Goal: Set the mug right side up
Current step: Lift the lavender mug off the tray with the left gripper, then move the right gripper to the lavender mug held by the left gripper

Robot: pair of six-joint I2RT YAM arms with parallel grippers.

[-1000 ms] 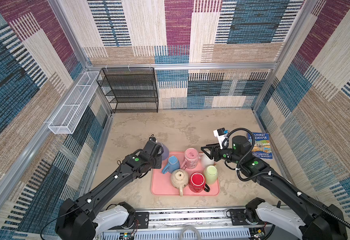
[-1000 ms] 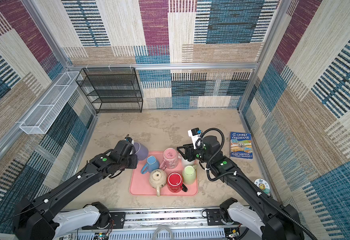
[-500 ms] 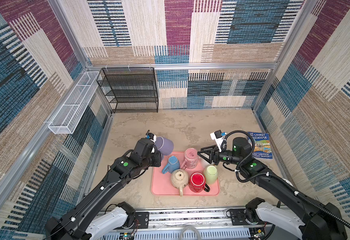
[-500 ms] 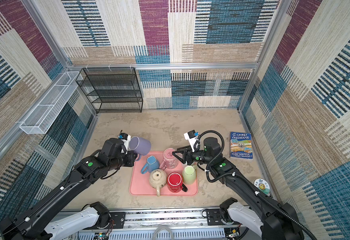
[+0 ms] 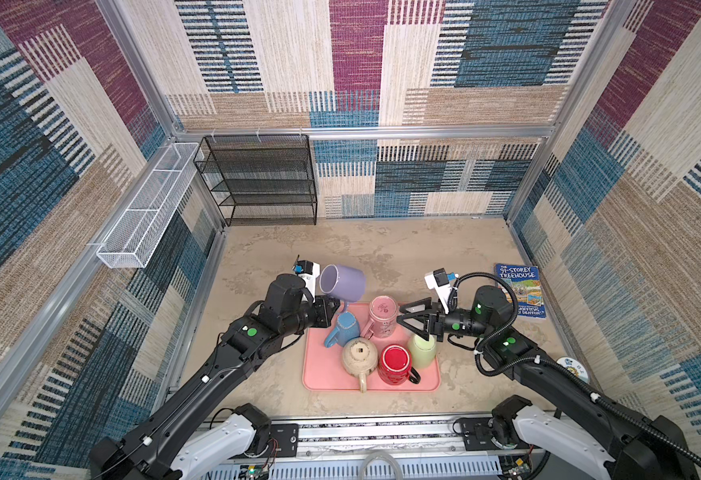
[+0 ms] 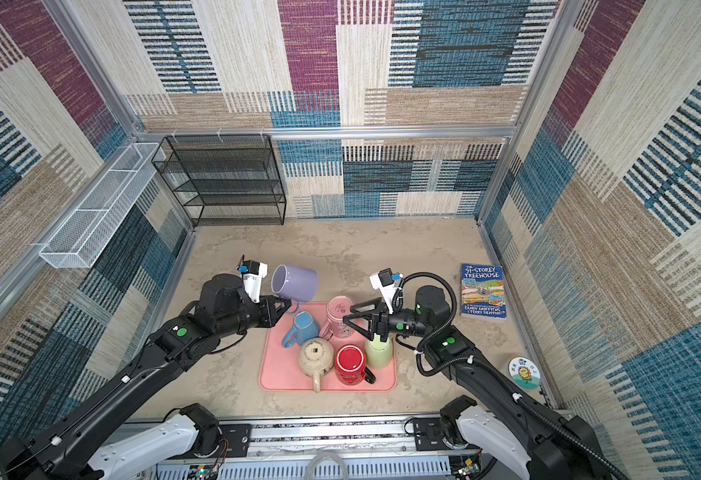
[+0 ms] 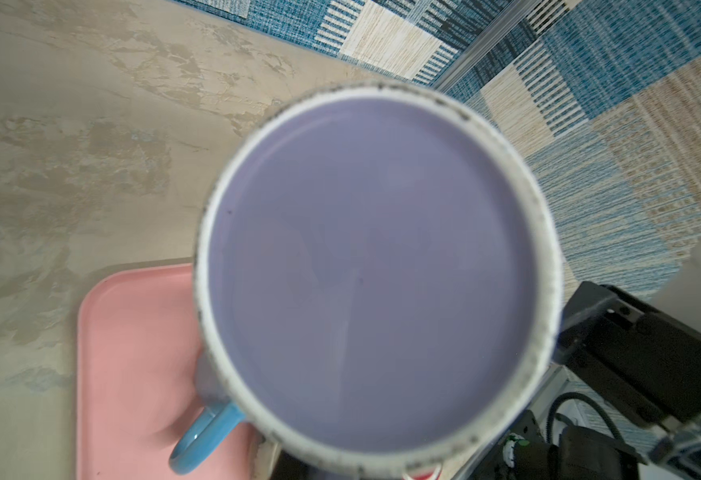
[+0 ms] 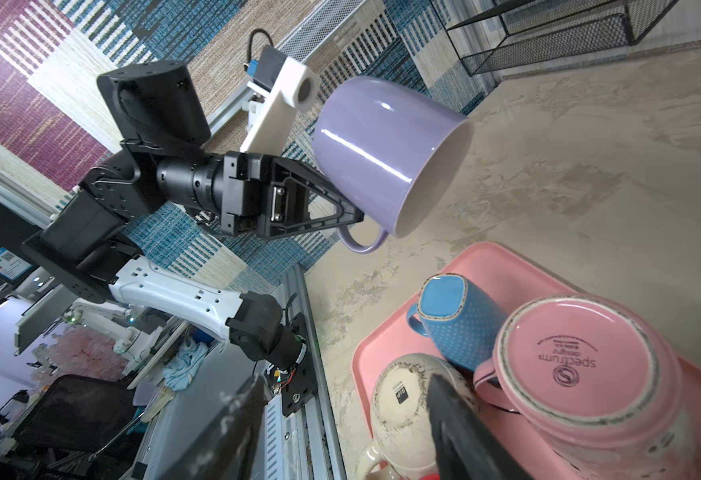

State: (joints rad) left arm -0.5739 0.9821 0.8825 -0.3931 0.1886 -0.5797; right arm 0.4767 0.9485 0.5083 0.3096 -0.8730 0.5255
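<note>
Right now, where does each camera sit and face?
Both top views: overhead, looking down at the pink plastic tray; both arms show.
Left wrist: on left arm, facing the lilac ceramic mug base-on; own end effector mostly hidden.
Right wrist: on right arm, facing the left end effector; own fingertips show.
All share the mug.

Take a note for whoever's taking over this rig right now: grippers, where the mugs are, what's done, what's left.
Left gripper: shut on the purple mug by its handle; mug in the air near the far left corner of the pink tray, on its side.
Right gripper: open, empty, hovering by the pink mug.
Done: purple mug lifted, partly turned.
Left: finish turning it, set it down mouth up.
Blue mug, pink, beige mug, red mug and green mug sit upside down on the tray.
</note>
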